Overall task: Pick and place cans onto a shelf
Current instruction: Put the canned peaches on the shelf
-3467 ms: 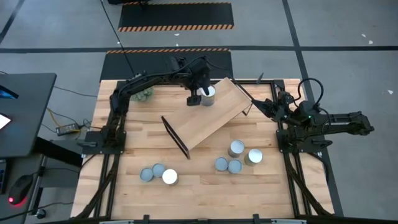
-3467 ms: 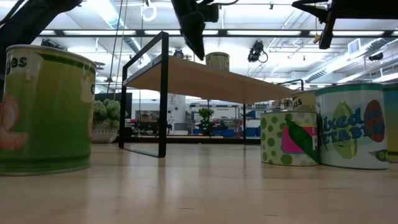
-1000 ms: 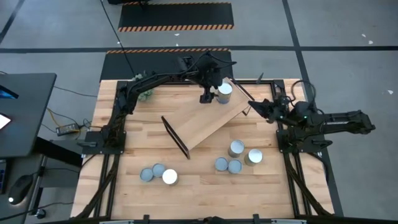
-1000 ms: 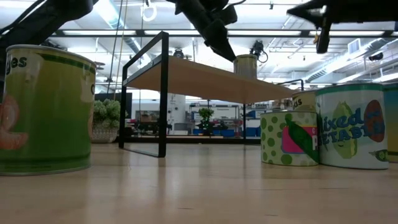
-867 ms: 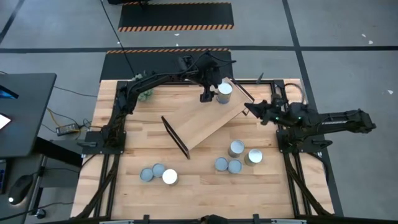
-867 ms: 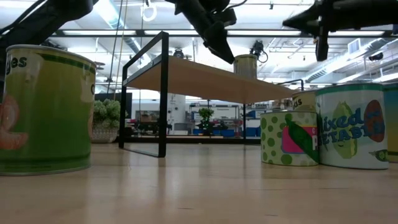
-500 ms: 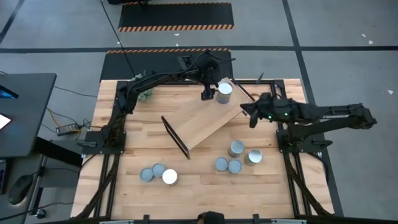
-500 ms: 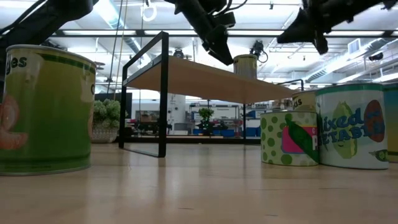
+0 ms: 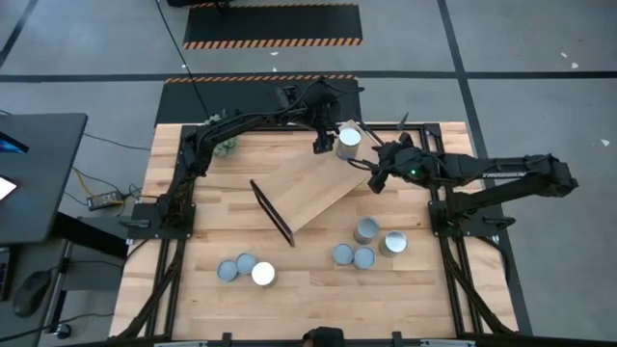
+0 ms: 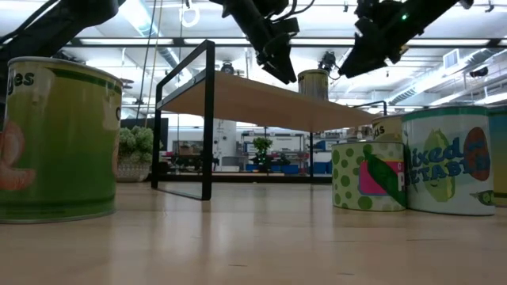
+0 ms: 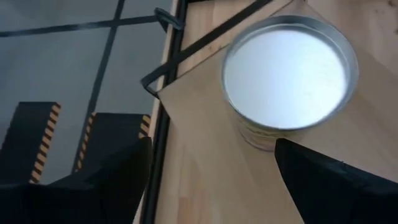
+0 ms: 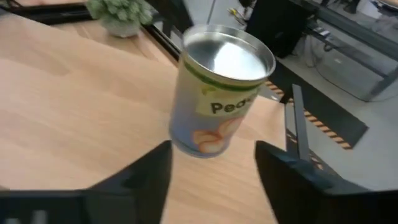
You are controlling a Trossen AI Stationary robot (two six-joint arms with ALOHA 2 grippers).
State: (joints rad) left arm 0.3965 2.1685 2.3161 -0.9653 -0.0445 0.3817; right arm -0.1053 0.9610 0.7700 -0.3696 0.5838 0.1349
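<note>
Hidden, cropped or unreadable parts of the scene

In the low view the big green can (image 10: 59,141) is cut by the left edge, and the mixed-vegetables can (image 10: 448,161) overlaps another can at the right edge, of which only a sliver shows. The can on the shelf (image 12: 219,91) shows a label reading "Pea", the rest turned out of sight. In the left wrist view the shelf (image 11: 217,180) runs off the frame. In the high view the floor-level cans (image 9: 364,230) show only tops; labels cannot be told.
</note>
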